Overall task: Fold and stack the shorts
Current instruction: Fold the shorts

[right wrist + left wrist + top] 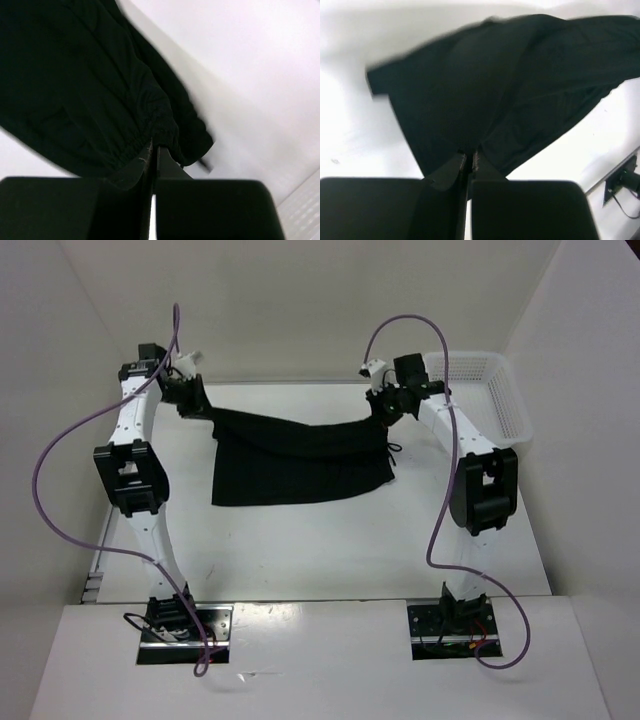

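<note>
The black shorts (300, 455) hang stretched between both grippers over the far half of the white table, sagging in the middle, with the lower part lying on the table. My left gripper (192, 400) is shut on the shorts' left end; in the left wrist view the fabric (485, 90) runs up from the closed gripper (469, 156). My right gripper (388, 405) is shut on the right end; in the right wrist view the gathered waistband (150, 107) sits in the closed gripper (154, 144). A thin drawstring (393, 449) dangles at the right edge.
A white mesh basket (500, 390) stands at the far right of the table, beside the right arm. White walls close in the back and both sides. The table's near edge lies just ahead of the arm bases.
</note>
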